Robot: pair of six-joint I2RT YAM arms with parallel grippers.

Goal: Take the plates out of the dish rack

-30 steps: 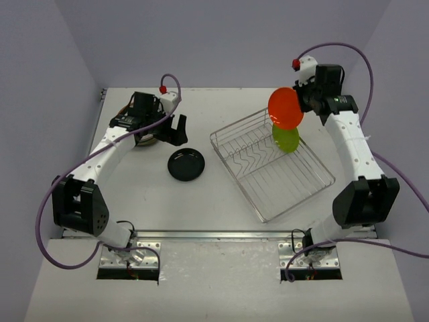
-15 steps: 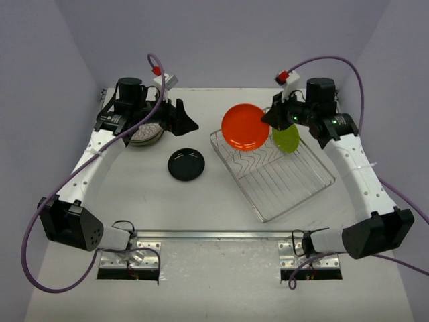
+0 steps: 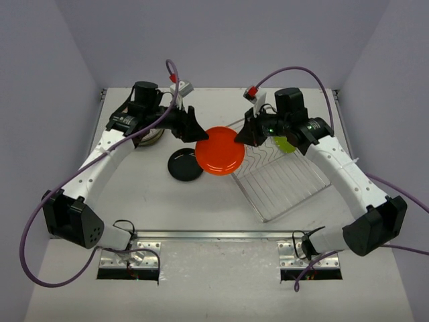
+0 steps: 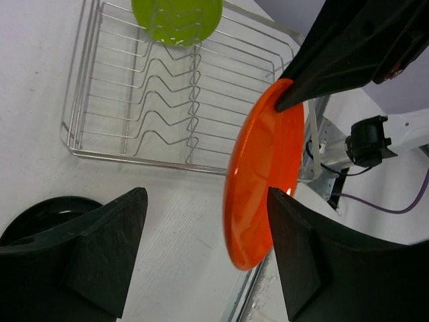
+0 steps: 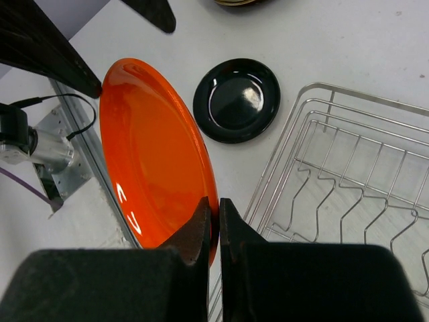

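Observation:
My right gripper [image 3: 245, 134] is shut on the rim of the orange plate [image 3: 220, 149] and holds it in the air left of the dish rack [image 3: 288, 181]. In the right wrist view the fingers [image 5: 216, 204] pinch the orange plate's [image 5: 151, 147] edge. My left gripper [image 3: 192, 131] is open at the plate's left edge. In the left wrist view the orange plate [image 4: 265, 174] stands on edge between the spread fingers [image 4: 206, 201], close to the right one. A lime green plate [image 3: 287, 141] stands in the rack's far end [image 4: 176, 17]. A black plate [image 3: 186, 164] lies on the table.
A stack of plates [image 3: 149, 135] sits at the back left, partly hidden under my left arm. The wire rack [image 4: 134, 100] shows zigzag dividers [image 5: 348, 168]. The black plate [image 5: 236, 99] lies just below and left of the held plate. Walls close in the back and sides.
My right arm has carried the orange plate left, from above the rack to the table's middle. My left gripper has moved right and now has its open fingers around the plate's edge.

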